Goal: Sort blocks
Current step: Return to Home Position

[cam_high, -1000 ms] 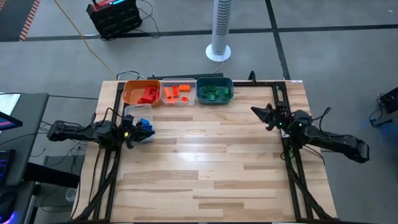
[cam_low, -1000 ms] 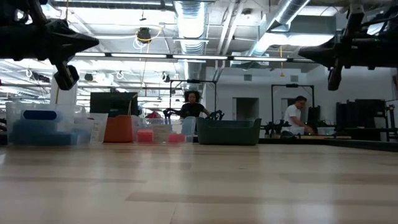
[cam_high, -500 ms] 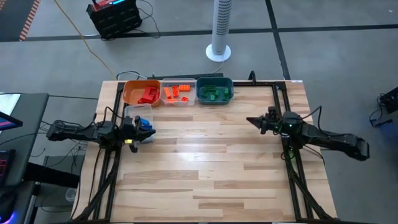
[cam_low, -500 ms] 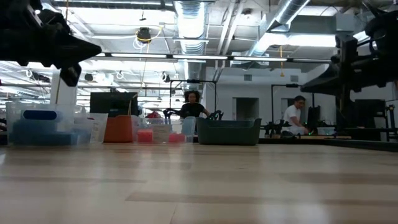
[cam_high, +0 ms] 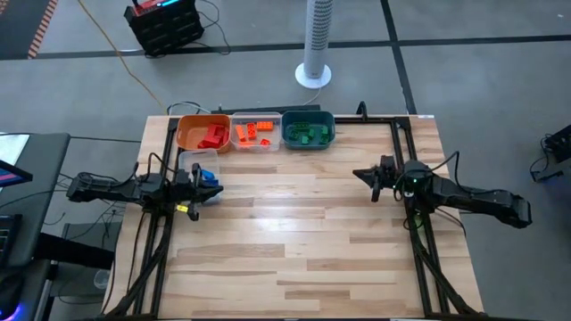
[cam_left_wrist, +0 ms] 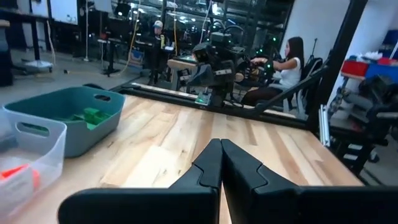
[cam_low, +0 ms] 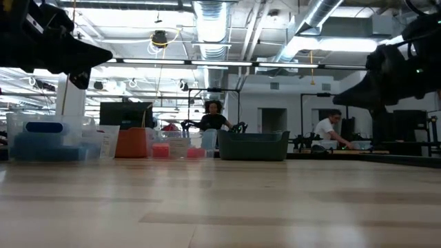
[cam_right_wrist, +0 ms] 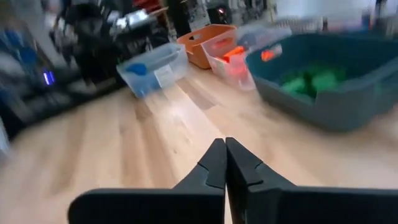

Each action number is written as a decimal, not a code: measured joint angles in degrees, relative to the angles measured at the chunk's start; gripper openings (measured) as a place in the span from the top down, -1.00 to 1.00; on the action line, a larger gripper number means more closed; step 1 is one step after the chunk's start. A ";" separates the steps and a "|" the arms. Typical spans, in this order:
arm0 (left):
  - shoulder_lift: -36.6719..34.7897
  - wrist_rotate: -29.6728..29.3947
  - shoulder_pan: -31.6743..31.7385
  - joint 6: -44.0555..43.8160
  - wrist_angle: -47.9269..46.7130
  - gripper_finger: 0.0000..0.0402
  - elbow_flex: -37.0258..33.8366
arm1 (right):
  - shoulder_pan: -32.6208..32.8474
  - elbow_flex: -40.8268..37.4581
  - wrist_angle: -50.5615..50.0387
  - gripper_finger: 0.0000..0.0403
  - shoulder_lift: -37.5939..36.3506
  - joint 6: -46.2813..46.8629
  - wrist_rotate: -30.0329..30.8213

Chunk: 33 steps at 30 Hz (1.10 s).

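Logged all blocks as binned:
- red blocks (cam_high: 212, 135) in the orange bin (cam_high: 182, 134)
- orange blocks (cam_high: 254, 132) in the clear bin (cam_high: 237, 144) beside it
- green blocks (cam_high: 308, 134) in the teal bin (cam_high: 333, 130)
- blue blocks (cam_high: 208, 175) in the second clear bin (cam_high: 187, 161), nearer the left arm

Found no loose block on the bare tabletop (cam_high: 294, 232). Judged the sorting done, with only the return to the rest pose left.

Noted the left gripper (cam_high: 212, 187) raised above the tabletop, just beside the second clear bin and pointing across toward the other arm. Checked its fingers (cam_left_wrist: 208, 163) in the left wrist view: pressed together, nothing between them.

Noted the right gripper (cam_high: 364, 175) raised over the right part of the tabletop, well apart from every bin. Found its fingers likewise closed and empty in the right wrist view.

To do the return well:
- Keep both pairs of fingers closed and high throughout the retraction.
- Draw each arm back along its own side, never across the middle.
- On the left, lift clear of the second clear bin before any swing, to avoid nudging its wall and spilling the blue blocks.
- Move slowly and settle without overshoot.
- Leave the bins untouched.
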 joint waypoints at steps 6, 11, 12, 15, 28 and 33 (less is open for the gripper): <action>0.00 0.00 0.00 5.85 -0.02 0.99 0.00 | 0.00 0.02 -0.03 0.90 -0.07 -15.72 0.01; 0.00 0.02 0.00 5.38 -0.04 0.99 0.00 | 0.00 0.02 -0.07 0.90 -0.04 -15.81 0.01; 0.00 0.02 0.00 5.09 -0.04 0.99 0.00 | 0.00 0.02 -0.10 0.90 -0.06 -15.81 0.01; 0.00 0.04 0.00 4.55 -0.07 0.99 0.00 | 0.00 0.02 -0.11 0.90 -0.04 -15.84 0.02; 0.00 0.04 0.00 4.42 -0.09 0.99 0.00 | 0.00 0.00 -0.12 0.90 -0.07 -15.94 0.04; 0.00 0.04 0.00 4.40 -0.09 0.99 0.00 | 0.00 0.00 -0.12 0.90 -0.07 -15.94 0.04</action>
